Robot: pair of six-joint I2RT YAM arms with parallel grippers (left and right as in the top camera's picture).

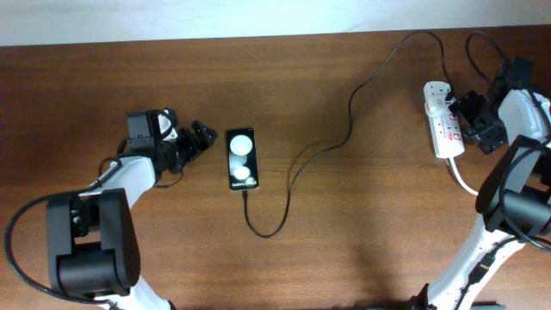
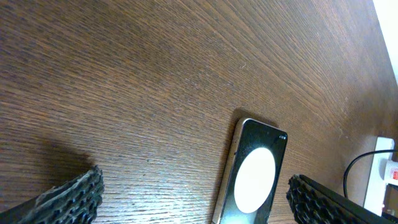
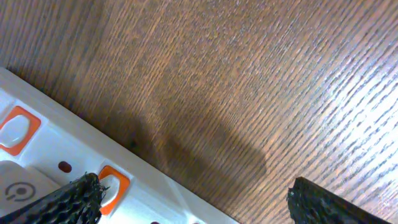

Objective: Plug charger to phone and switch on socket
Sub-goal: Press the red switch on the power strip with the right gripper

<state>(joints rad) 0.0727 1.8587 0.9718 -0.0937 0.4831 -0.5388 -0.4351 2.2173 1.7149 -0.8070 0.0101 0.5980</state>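
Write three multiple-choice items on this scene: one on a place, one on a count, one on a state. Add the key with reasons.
1. The socket lies: A) far right B) far left C) centre.
2. White round reflections on the phone: A) one B) two C) four.
3. The left gripper is: A) open B) shut on the phone C) out of view.
Key: 1 A, it sits by the right gripper; 2 B, two circles show overhead; 3 A, its wrist view shows it spread wide, gripping nothing.

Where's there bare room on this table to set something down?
Bare table: front centre, this side of the charger, and back left beyond the phone. Crowded: left gripper beside phone, right gripper at socket.
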